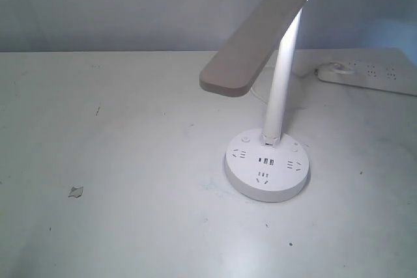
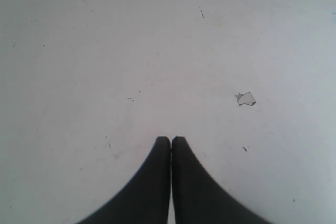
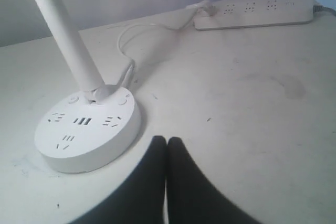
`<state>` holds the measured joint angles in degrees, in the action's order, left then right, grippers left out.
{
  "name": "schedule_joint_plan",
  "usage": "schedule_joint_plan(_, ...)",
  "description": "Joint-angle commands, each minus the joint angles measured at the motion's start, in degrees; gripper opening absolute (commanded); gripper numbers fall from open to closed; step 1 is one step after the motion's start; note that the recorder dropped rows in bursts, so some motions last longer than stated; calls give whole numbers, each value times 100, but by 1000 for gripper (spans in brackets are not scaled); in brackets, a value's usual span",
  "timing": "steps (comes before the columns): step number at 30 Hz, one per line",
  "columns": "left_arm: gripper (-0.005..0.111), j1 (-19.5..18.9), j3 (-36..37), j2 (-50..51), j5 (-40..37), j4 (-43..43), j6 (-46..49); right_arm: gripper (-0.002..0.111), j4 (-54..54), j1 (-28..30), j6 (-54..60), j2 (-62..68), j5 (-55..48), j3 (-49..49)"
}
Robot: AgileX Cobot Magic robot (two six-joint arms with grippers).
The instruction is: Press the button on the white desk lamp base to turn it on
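Note:
The white desk lamp base [image 1: 267, 170] is a thick round disc with sockets and USB ports, right of centre on the table. Its slim pole [image 1: 280, 89] rises to a long flat slanted bar head [image 1: 260, 37], whose underside glows. Small round buttons [image 1: 245, 139] sit beside the pole foot. The right wrist view shows the base [image 3: 86, 129] and pole [image 3: 63, 35], with my right gripper [image 3: 167, 140] shut and empty well above the table, away from the base. My left gripper [image 2: 171, 140] is shut over bare table. Neither gripper appears in the exterior view.
A long flat white power strip [image 1: 371, 76] lies at the back right, seen as well in the right wrist view [image 3: 252, 14], with the lamp's cord [image 3: 152, 27] plugged in. A small scrap [image 1: 76, 191] lies at the left, seen too by the left wrist [image 2: 245, 98].

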<state>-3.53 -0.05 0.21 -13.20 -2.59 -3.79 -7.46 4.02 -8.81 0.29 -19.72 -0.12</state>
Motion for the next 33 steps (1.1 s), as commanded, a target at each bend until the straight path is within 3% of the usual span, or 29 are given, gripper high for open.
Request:
schedule_joint_plan(1,0,24,5,-21,-9,36,10,0,-28,-1,65,-29,3,12)
schedule_joint_plan(6,0,24,5,-21,-9,36,10,0,388,-1,224,-29,3,12)
schedule_joint_plan(9,0,24,5,-21,-9,36,10,0,560,-1,1457,-29,3,12)
schedule_joint_plan(12,0,24,5,-21,-9,36,10,0,560,-1,1627,-29,3,12)
schedule_joint_plan(33,0,24,5,-21,-9,36,10,0,560,-1,1629,-29,-8,12)
